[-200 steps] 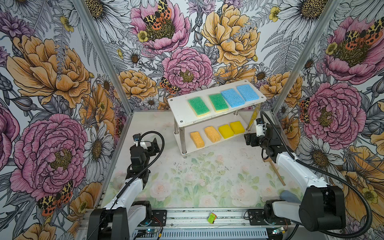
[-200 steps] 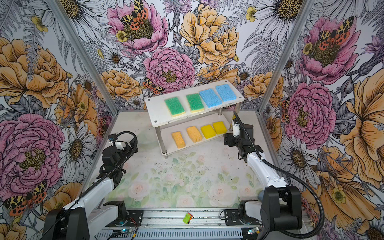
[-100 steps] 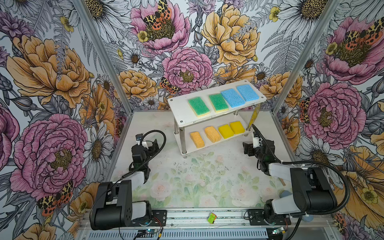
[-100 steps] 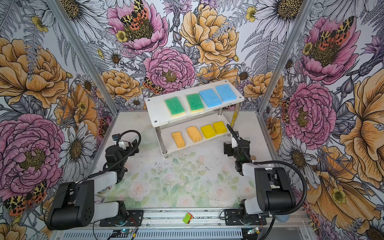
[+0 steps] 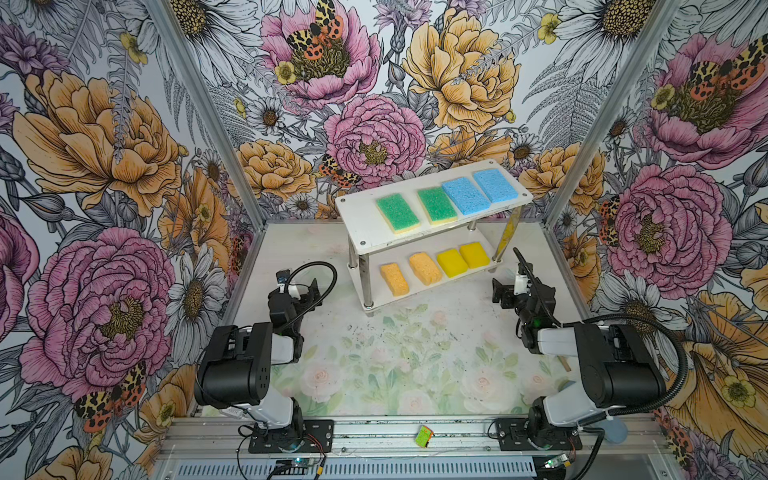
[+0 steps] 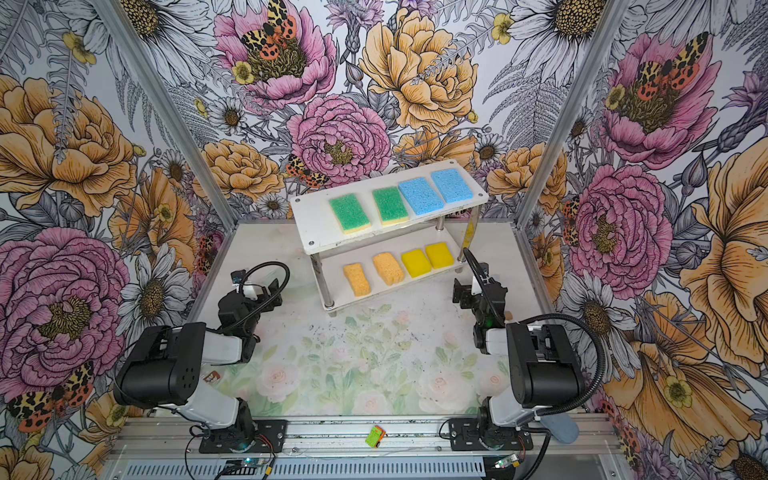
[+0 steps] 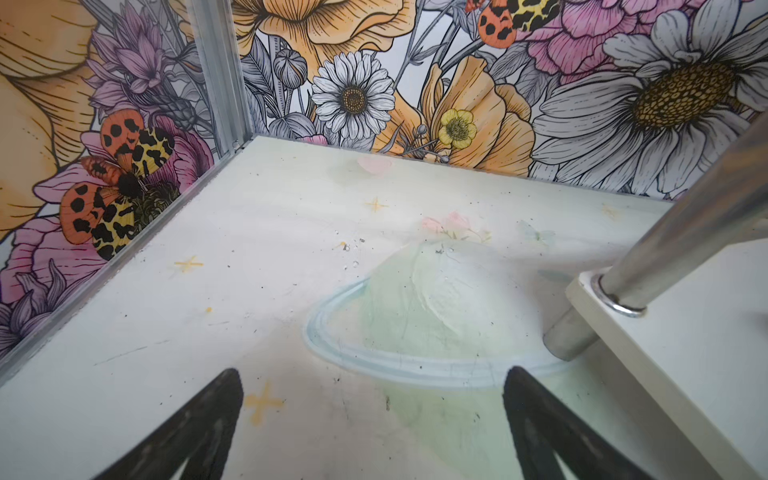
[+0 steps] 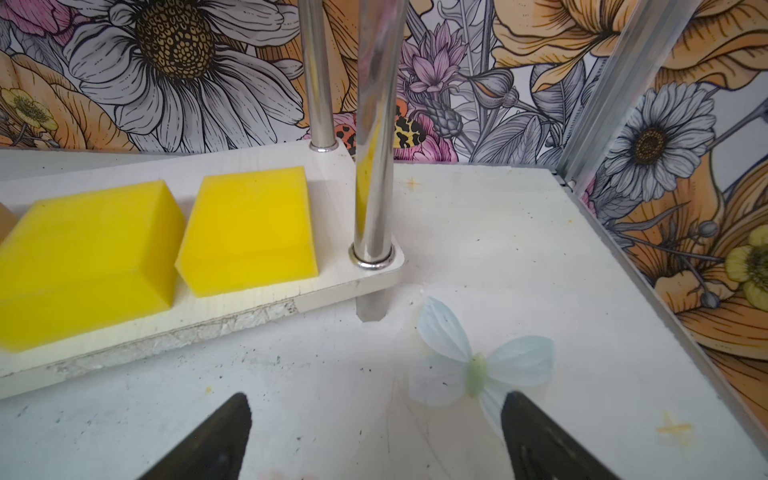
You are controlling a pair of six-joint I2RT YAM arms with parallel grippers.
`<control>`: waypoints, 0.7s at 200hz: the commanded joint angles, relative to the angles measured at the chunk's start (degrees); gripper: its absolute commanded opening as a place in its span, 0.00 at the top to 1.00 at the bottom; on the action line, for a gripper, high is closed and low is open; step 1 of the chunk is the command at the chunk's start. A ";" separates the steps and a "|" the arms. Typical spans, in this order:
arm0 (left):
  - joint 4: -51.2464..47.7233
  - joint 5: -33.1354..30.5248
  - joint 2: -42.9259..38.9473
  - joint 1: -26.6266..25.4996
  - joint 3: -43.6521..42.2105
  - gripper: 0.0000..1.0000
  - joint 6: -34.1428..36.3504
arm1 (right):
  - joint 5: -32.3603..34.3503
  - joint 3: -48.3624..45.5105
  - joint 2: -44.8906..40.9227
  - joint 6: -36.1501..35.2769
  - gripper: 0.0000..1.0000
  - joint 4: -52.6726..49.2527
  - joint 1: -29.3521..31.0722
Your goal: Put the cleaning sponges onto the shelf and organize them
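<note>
Floral-printed counter. White two-tier shelf, chrome legs: above, two green-topped sponges, two light blue sponges; below, two orange-yellow sponges, two bright yellow sponges. Left gripper, right gripper: fingers apart, empty. Small green item, perhaps a battery.

The shelf stands near the back edge of the flower-printed table, right of centre. On its upper board, two green-topped sponges lie toward the left end and two light blue sponges lie close together toward the right end. On the lower board, two orange-yellow sponges sit toward the left end and two bright yellow sponges sit side by side toward the right end.
</note>
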 commanded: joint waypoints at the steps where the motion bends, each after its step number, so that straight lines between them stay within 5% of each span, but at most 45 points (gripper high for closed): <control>1: 0.81 -0.39 -0.96 -0.83 1.97 0.01 0.78 | 0.83 -0.03 0.11 0.92 0.02 3.07 0.13; 140: -0.88 -3.51 -0.53 -3.41 3.33 0.01 2.98 | 0.81 -0.03 0.18 1.04 0.00 2.96 0.13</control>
